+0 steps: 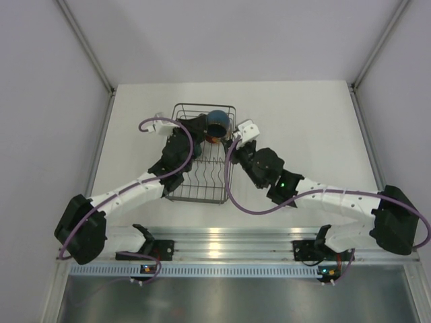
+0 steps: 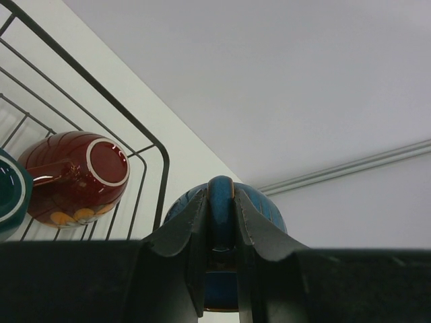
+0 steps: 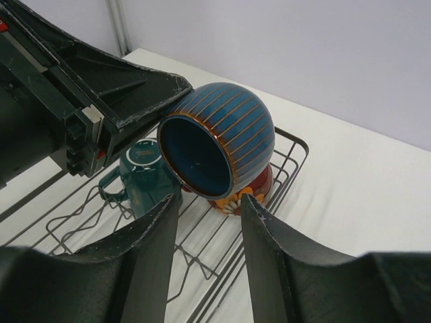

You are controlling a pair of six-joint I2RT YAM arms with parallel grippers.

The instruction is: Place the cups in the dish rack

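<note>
Top view: dish rack (image 1: 202,182) sits mid-frame on the white surface (image 1: 303,121). The left claw (image 1: 204,128) carries the dark-blue cup (image 1: 217,121) over the rack's upper end, w/ the right claw (image 1: 236,136) just beside it at the rack's right edge. Risk: both arms crowd one spot, so a stray nudge could knock the cup or shove the rack. Room: pale walls (image 1: 215,40), metal frame posts at the upper corners, alu rail (image 1: 222,239) along the bottom by the arm bases. Left wrist view: left claw (image 2: 221,202) is pressed together on the cup's handle only, and the dark-blue cup (image 2: 259,205) bulges behind it. That's a thin pinch, so the cup could swivel or slip. Red cup (image 2: 77,176) lies inside the rack at left, teal mug (image 2: 10,192) at the frame's left edge. Right wrist view: right claw (image 3: 209,202) is spread, nothing between the fingers, low centre just under the hanging dark-blue cup (image 3: 219,145). Red cup (image 3: 239,195) sits directly below, teal mug (image 3: 145,178) beside it, prob. mouth-down. If let go here, the cup lands on the red one and may chip it or roll over the rack wall (image 3: 296,145) onto the surface.
</note>
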